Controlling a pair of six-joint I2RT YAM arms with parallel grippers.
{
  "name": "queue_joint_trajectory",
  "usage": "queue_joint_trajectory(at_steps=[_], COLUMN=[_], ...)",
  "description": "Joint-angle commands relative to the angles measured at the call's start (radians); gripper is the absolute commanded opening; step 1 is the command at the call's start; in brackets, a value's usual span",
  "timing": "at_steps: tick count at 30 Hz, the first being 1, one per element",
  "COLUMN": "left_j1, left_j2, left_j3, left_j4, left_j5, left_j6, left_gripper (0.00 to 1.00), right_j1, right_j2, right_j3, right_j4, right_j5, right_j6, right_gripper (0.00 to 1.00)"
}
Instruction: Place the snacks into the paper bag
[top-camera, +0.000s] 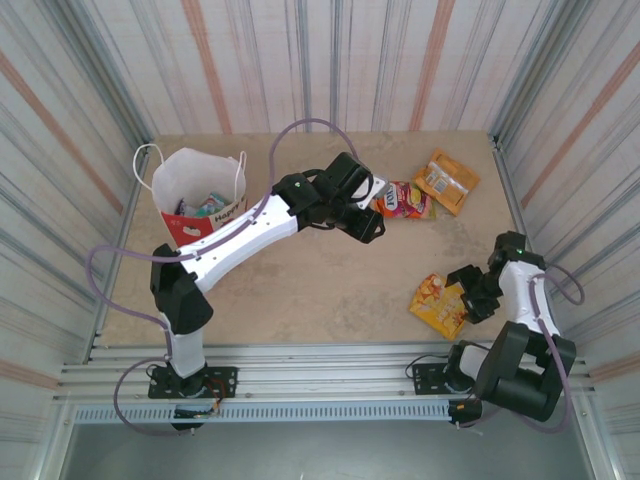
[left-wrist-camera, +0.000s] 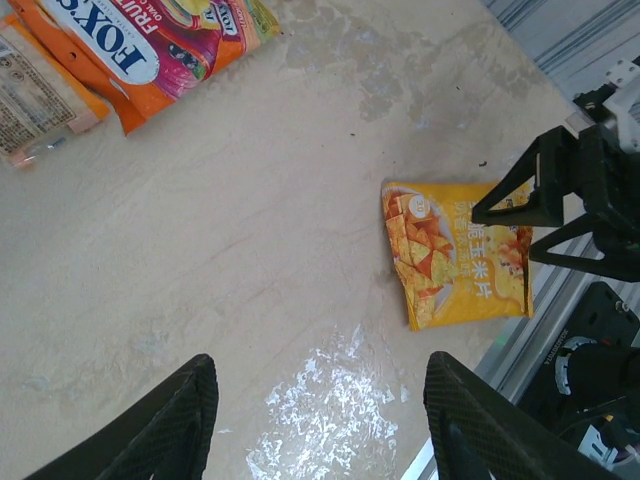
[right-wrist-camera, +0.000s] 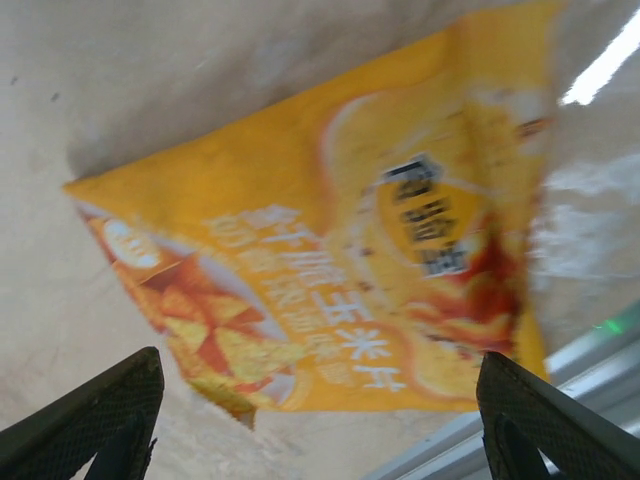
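Left fingers (left-wrist-camera: 150, 430) part open and right fingers (right-wrist-camera: 90, 410) spread wide, empty; paper bag (top-camera: 180, 185) holds several packets (top-camera: 209, 205).

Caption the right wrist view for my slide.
Right gripper, jaws open, above the yellow packet on the table.

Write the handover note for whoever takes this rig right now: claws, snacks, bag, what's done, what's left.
Left claw: part open, empty, hovering mid-table near the FOX'S packet.
Right claw: open above the yellow packet, not gripping it.
Paper bag: standing at back left.
Done: some packets are inside the bag, count unclear.
Orange packet: lying at back right.
Left to do: those three table packets go into the bag.
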Motion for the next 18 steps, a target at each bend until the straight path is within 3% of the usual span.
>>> queue_joint_trajectory(at_steps=[1, 5, 8, 11, 15, 18], left_j1=[0.003, 0.003, 0.003, 0.004, 0.003, 0.003], left_j2=[-0.012, -0.012, -0.014, -0.020, -0.022, -0.029], left_j3=[-0.007, -0.013, -0.016, -0.027, -0.035, -0.037], left_j4=[0.011, 0.012, 0.014, 0.021, 0.020, 0.011], left_j5=[0.022, 0.028, 0.030, 0.031, 0.031, 0.029], left_j6=[-0.018, -0.027, -0.035, -0.038, -0.037, -0.032], left_gripper=[0.59, 0.59, 0.58, 0.58, 0.59, 0.59], right_j1=[0.088, 0.221, 0.225, 0.149, -0.042, -0.129], right_j2=[-0.008, 0.007, 0.006, -0.009, -0.009, 0.012], right_j3=[-0.019, -0.009, 0.024, 0.047, 0.052, 0.047], right_j4=[0.073, 0.129, 0.073, 0.005, -0.039, -0.032], right_j5=[-0.062, -0.048, 0.029, 0.087, 0.125, 0.150], right_j6=[0.106, 0.175, 0.157, 0.089, -0.028, -0.093], right_gripper=[0.82, 0.82, 0.83, 0.88, 0.99, 0.99])
